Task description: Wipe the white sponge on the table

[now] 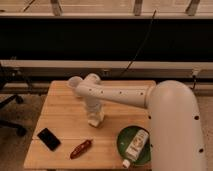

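Note:
The light-brown wooden table (60, 112) fills the lower middle of the camera view. My white arm reaches in from the right, bends over the table's far side and points straight down. My gripper (95, 120) is at the table's middle, low on the top. An off-white block, the white sponge (96, 121), shows at its tip, held against the wood. The arm hides most of the sponge.
A black phone (48, 138) lies at the front left. A red packet (81, 148) lies at the front middle. A green plate (125, 137) at the front right holds a white labelled bottle (135, 146). A pale cup-like shape (73, 83) sits by the elbow. An office chair (7, 115) stands left.

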Controlling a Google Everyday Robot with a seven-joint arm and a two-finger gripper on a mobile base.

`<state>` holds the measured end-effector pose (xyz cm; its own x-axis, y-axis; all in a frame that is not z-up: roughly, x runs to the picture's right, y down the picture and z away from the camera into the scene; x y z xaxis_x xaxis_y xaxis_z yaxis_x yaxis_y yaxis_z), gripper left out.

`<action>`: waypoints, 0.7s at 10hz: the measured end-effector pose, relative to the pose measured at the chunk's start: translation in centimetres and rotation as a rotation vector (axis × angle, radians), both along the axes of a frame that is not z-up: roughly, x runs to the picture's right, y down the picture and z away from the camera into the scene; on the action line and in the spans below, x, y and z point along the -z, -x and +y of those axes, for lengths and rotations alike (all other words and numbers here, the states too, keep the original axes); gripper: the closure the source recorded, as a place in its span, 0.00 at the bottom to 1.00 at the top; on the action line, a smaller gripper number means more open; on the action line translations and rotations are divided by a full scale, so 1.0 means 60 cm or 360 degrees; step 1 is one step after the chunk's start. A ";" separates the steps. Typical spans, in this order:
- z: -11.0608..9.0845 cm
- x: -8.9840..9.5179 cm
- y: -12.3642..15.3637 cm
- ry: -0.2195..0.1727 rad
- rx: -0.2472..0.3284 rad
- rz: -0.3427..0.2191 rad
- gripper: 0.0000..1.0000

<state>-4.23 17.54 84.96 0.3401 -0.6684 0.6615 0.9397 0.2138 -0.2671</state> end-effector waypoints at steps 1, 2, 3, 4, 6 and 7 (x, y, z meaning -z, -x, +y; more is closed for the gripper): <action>-0.003 -0.004 -0.027 0.0003 -0.0047 0.0042 1.00; -0.010 -0.016 -0.052 0.0008 -0.0094 0.0090 1.00; -0.018 -0.026 -0.060 0.0008 -0.0115 0.0114 1.00; -0.027 -0.037 -0.066 0.0007 -0.0127 0.0131 1.00; -0.063 -0.073 -0.075 -0.0002 -0.0159 0.0154 1.00; -0.076 -0.084 -0.074 0.0000 -0.0148 0.0148 1.00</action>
